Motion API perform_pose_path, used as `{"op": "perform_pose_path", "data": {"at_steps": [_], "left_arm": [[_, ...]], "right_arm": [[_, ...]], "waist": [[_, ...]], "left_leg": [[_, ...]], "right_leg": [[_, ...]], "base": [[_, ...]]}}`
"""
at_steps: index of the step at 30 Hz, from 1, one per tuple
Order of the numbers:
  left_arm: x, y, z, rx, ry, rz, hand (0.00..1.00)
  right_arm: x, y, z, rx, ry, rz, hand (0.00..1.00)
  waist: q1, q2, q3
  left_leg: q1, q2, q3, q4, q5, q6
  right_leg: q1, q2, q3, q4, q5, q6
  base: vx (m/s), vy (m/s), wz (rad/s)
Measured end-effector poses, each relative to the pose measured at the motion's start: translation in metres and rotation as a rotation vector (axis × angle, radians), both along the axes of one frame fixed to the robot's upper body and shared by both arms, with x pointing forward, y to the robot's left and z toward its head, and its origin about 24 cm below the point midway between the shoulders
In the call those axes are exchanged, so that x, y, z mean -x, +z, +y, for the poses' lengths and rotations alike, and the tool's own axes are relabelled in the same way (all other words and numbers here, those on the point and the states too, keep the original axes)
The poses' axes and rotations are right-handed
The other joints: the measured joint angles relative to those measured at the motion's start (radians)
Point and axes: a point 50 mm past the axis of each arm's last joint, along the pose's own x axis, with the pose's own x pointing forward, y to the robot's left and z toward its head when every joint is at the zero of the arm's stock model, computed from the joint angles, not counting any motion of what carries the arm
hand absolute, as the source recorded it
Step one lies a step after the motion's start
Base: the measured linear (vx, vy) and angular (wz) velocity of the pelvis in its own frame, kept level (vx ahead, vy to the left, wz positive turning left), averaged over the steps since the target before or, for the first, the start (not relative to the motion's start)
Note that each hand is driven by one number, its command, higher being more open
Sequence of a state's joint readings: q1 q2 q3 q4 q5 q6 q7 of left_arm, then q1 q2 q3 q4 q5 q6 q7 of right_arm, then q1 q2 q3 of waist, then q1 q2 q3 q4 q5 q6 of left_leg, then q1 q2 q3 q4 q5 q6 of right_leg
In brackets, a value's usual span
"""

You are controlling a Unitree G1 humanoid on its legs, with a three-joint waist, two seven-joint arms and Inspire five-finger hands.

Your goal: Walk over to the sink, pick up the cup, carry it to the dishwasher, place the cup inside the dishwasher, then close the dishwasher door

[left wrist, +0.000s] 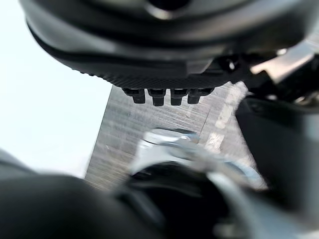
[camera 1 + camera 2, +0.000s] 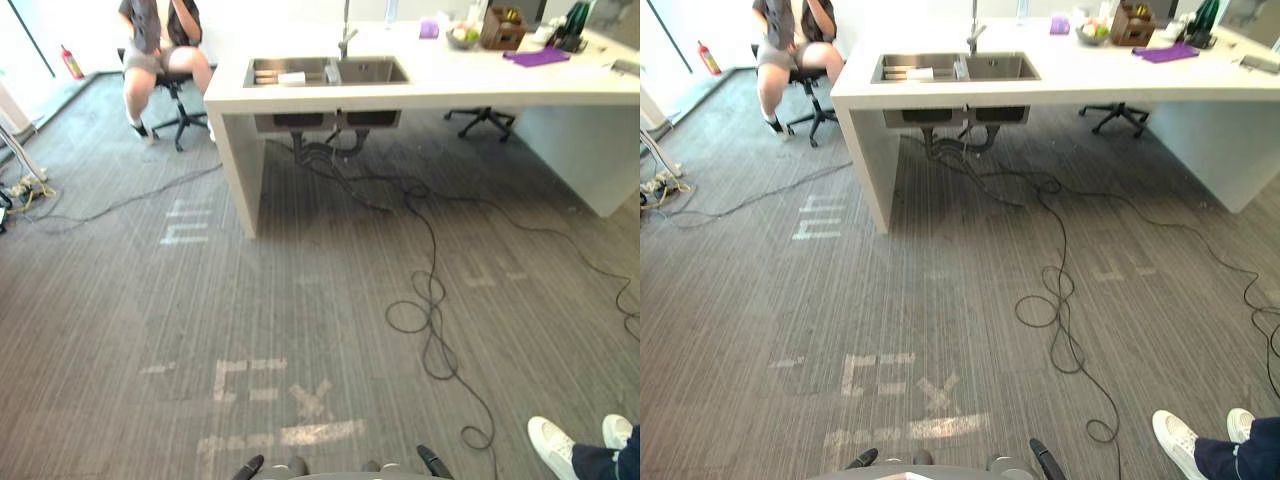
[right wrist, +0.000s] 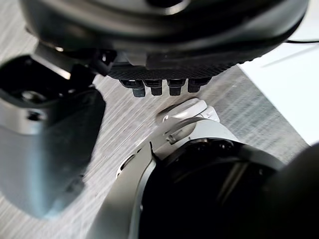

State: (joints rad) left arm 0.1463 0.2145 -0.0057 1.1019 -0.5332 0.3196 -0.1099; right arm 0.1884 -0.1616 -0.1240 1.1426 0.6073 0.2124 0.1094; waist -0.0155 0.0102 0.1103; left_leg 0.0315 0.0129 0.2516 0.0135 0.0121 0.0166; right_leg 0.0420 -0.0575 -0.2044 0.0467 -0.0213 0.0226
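Step in hand: the walk to the sink (image 2: 372, 71), reading from how far off it is sitting. It is set in the white counter (image 2: 450, 88), well apart from the robot, with open carpet between.

Cup: a pale object (image 2: 291, 77) is lying in the left basin, beside the faucet (image 2: 346, 40). Probably the cup, but it is too small to tell.

Left hand (image 1: 159, 59) is hanging over the carpet, fingers (image 1: 154, 95) relaxed in an even row and holding nothing. Right hand (image 3: 159, 55) is doing the same. That makes sense: nothing to grip until the counter is in reach.

Watch items for the path:
- Black cables (image 2: 430, 310) are trailing from under the sink and looping across the floor to the right of the straight line in. Trip risk, so I'd be steering left of the loops.
- Tape marks (image 2: 270, 385) are sitting on the carpet just ahead, likely start markers.
- A seated person (image 2: 160, 40) on an office chair (image 2: 180, 110) is occupying the counter's left end.
- Someone's white shoe (image 2: 555, 445) is showing near the robot on the right.

Purple cloth (image 2: 537, 57) and fruit bowl (image 2: 463, 37) are lying on the counter right of the sink, out of the way.
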Motion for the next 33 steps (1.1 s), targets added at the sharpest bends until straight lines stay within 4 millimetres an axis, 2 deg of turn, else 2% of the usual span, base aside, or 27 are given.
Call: {"op": "perform_pose_path", "data": {"at_steps": [3,5,10,11,12,14,17,20,22,26,29,33], "left_arm": [[-0.020,0.002,-0.002,0.014,-0.011,-0.077,1.00],[-0.043,0.005,-0.011,0.077,-0.098,-0.138,1.00],[-0.059,0.010,-0.013,0.065,-0.168,-0.171,1.00],[-0.072,0.015,-0.017,0.044,-0.219,-0.224,1.00],[-0.081,0.019,-0.019,0.034,-0.243,-0.267,1.00],[-0.125,0.039,-0.038,0.029,-0.265,-0.460,1.00],[-0.164,0.059,-0.061,0.053,-0.201,-0.595,1.00],[-0.180,0.068,-0.075,0.025,-0.167,-0.652,1.00],[-0.174,0.064,-0.073,0.005,-0.160,-0.633,1.00],[-0.145,0.048,-0.063,-0.067,-0.201,-0.537,1.00],[-0.133,0.042,-0.056,-0.119,-0.261,-0.506,1.00],[-0.134,0.043,-0.051,-0.195,-0.308,-0.527,1.00]], "right_arm": [[-0.015,0.001,-0.002,0.025,-0.016,-0.026,1.00],[-0.038,0.003,0.000,0.021,0.000,-0.087,1.00],[-0.093,0.015,0.003,0.053,0.046,-0.252,1.00],[-0.110,0.022,0.002,0.068,0.058,-0.316,1.00],[-0.118,0.027,0.002,0.075,0.063,-0.352,1.00],[-0.152,0.047,-0.003,0.106,0.072,-0.498,1.00],[-0.173,0.063,-0.011,0.142,0.057,-0.605,1.00],[-0.170,0.064,-0.013,0.150,0.035,-0.611,1.00],[-0.157,0.057,-0.012,0.135,0.032,-0.563,1.00],[-0.127,0.040,-0.007,0.100,0.030,-0.448,1.00],[-0.126,0.039,-0.006,0.090,0.035,-0.452,1.00],[-0.129,0.041,-0.005,0.087,0.059,-0.480,1.00]], "waist": [[-0.011,0.000,0.005],[-0.012,0.000,0.007],[-0.022,0.007,0.022],[-0.022,0.007,0.023],[-0.022,0.007,0.023],[-0.022,0.007,0.023],[-0.027,0.010,0.024],[-0.031,0.010,0.025],[-0.032,0.010,0.026],[-0.032,0.008,0.030],[-0.031,0.008,0.030],[-0.028,0.008,0.030]], "left_leg": [[0.066,-0.003,0.000,-0.052,0.011,-0.007],[0.084,-0.004,-0.004,-0.076,0.020,-0.013],[0.101,-0.006,-0.010,-0.098,0.027,-0.019],[0.101,-0.009,-0.016,-0.098,0.027,-0.020],[0.101,-0.010,-0.018,-0.098,0.028,-0.020],[0.102,-0.016,-0.024,-0.098,0.029,-0.022],[0.104,-0.024,-0.038,-0.098,0.032,-0.027],[0.104,-0.028,-0.050,-0.098,0.032,-0.029],[0.105,-0.028,-0.052,-0.099,0.032,-0.029],[0.103,-0.028,-0.069,-0.099,0.033,-0.028],[0.103,-0.028,-0.074,-0.099,0.035,-0.024],[0.103,-0.030,-0.078,-0.099,0.040,-0.018]], "right_leg": [[0.062,0.007,-0.006,-0.045,0.005,0.002],[0.081,0.011,-0.015,-0.063,0.009,0.007],[0.101,0.013,-0.041,-0.072,0.009,0.017],[0.102,0.010,-0.047,-0.070,0.006,0.021],[0.102,0.008,-0.049,-0.069,0.005,0.022],[0.103,0.001,-0.054,-0.061,0.002,0.027],[0.107,-0.010,-0.065,-0.050,-0.002,0.033],[0.109,-0.015,-0.078,-0.042,-0.009,0.036],[0.108,-0.016,-0.081,-0.037,-0.014,0.034],[0.111,-0.018,-0.104,-0.028,-0.026,0.032],[0.112,-0.018,-0.110,-0.026,-0.027,0.032],[0.112,-0.020,-0.116,-0.020,-0.028,0.030]], "base": [[0.08,-0.017,0.00],[0.08,-0.028,0.04],[0.05,-0.019,0.07],[0.01,0.000,0.16],[-0.01,0.010,0.15],[-0.04,0.024,0.09],[-0.06,0.028,0.11],[-0.03,0.017,0.14],[0.00,-0.001,0.05],[0.01,-0.019,0.13],[-0.02,-0.011,0.07],[-0.04,-0.001,0.05]]}}
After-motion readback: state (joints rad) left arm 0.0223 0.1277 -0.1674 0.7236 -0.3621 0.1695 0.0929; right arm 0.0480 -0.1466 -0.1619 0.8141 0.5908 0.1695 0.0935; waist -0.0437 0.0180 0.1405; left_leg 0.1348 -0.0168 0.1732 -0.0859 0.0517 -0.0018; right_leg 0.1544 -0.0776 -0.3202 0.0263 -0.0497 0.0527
